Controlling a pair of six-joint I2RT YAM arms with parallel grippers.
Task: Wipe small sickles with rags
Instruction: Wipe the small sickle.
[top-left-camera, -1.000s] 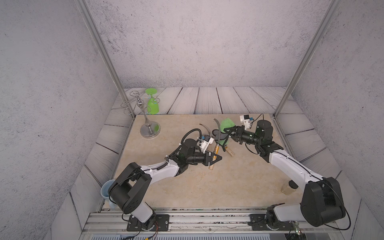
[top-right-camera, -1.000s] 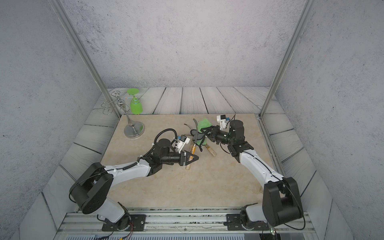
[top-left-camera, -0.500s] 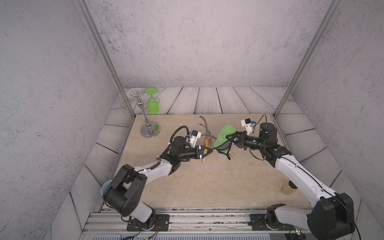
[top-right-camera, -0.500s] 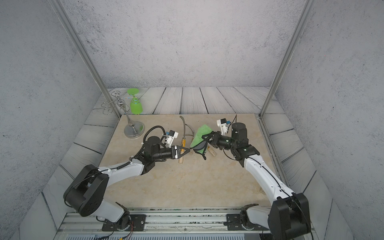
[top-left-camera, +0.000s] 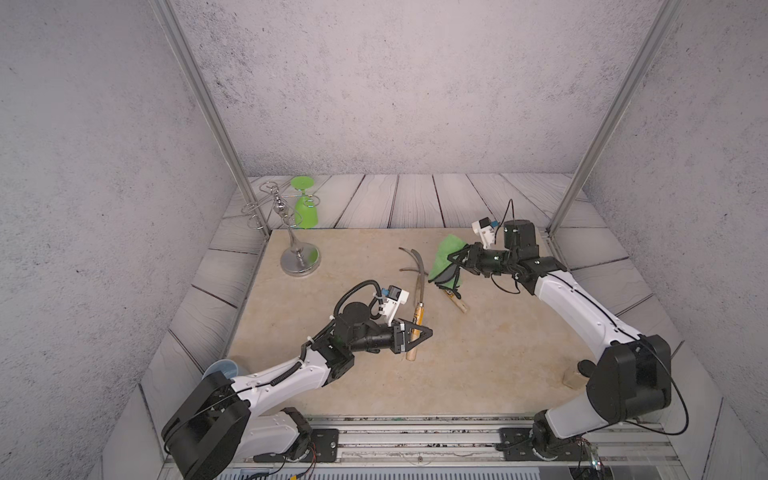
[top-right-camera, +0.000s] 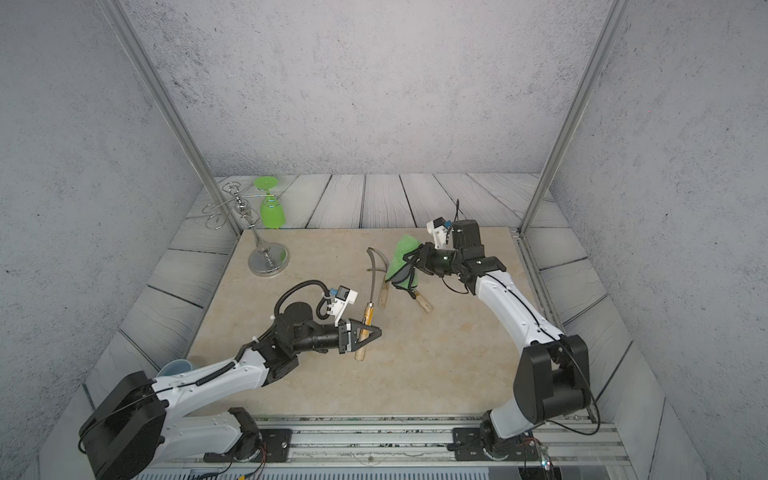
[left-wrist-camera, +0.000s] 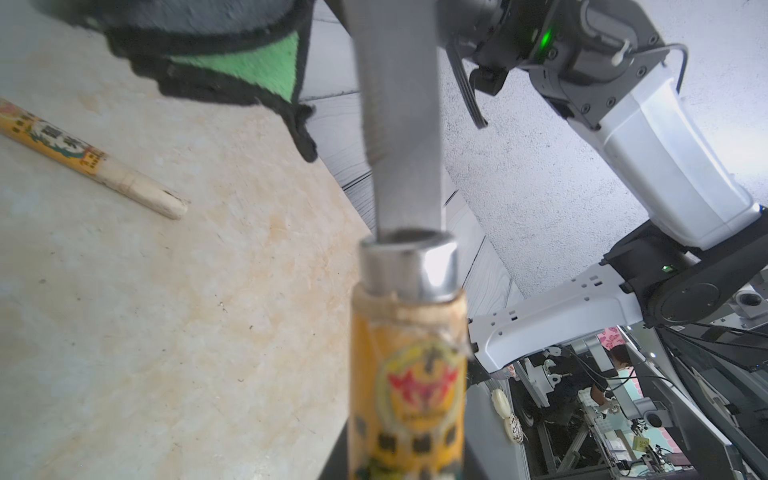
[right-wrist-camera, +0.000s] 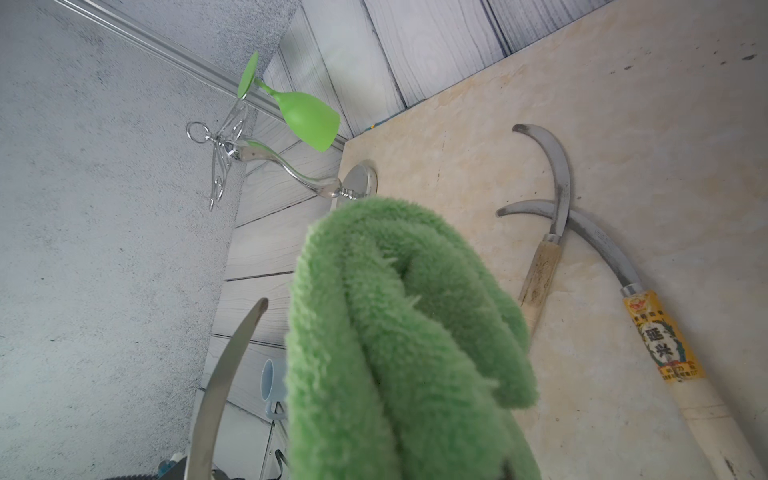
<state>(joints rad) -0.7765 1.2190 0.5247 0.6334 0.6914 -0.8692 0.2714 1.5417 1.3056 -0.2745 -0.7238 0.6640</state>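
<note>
My left gripper is shut on the orange-labelled handle of one small sickle, lifted off the table. Its grey blade points toward the rag. The rag, bright green and fuzzy with black trim, hangs folded from my right gripper, which is shut on it. In the right wrist view the rag hides the fingers, and the held blade passes just beside it. Two more sickles lie on the table with blades crossed: a plain-handled one and a labelled one partly under the rag.
A chrome glass rack stands at the back left of the beige mat with a green upside-down glass hanging on it. A pale blue cup sits at the front left, off the mat. A small clear jar with a black lid sits by the right arm's base.
The left gripper has drawn the held sickle left and then toward the front. The right gripper came forward with the rag, then went back. Both grips are unchanged.
</note>
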